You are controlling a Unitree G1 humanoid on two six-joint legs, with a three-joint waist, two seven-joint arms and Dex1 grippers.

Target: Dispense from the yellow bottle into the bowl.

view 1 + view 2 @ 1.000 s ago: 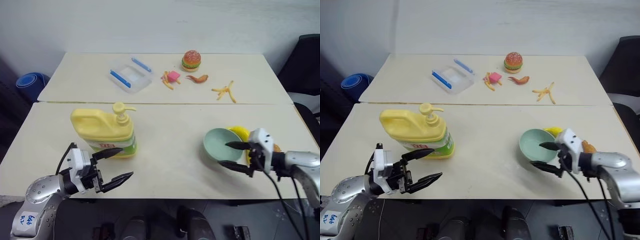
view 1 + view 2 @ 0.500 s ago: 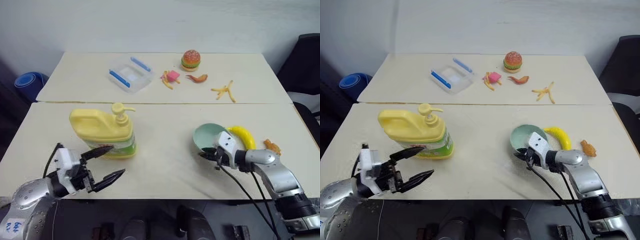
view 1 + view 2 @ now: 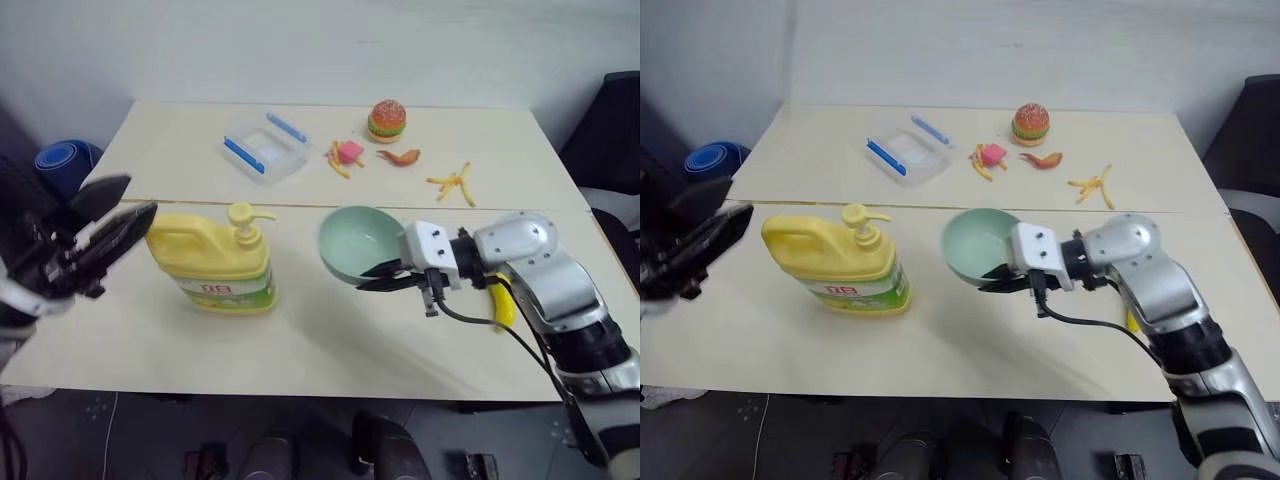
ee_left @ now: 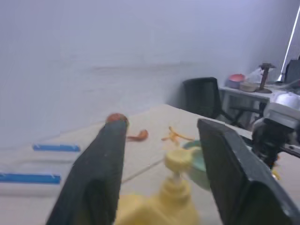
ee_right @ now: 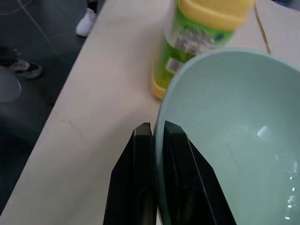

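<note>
Mid-desk, the right gripper point(image 3: 392, 277) pinches the bowl's point(image 3: 352, 243) rim, just right of the bottle point(image 3: 215, 265); the left gripper point(image 3: 100, 222), jaws parted and empty, hovers left of its pump.

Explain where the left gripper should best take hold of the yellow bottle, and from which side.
Probably the built-in handle loop at the top left of the yellow bottle, approached from the robot's left. The bottle stands upright with the handle toward the left gripper and the pump nozzle pointing right toward the bowl, so the pump stays free.
</note>
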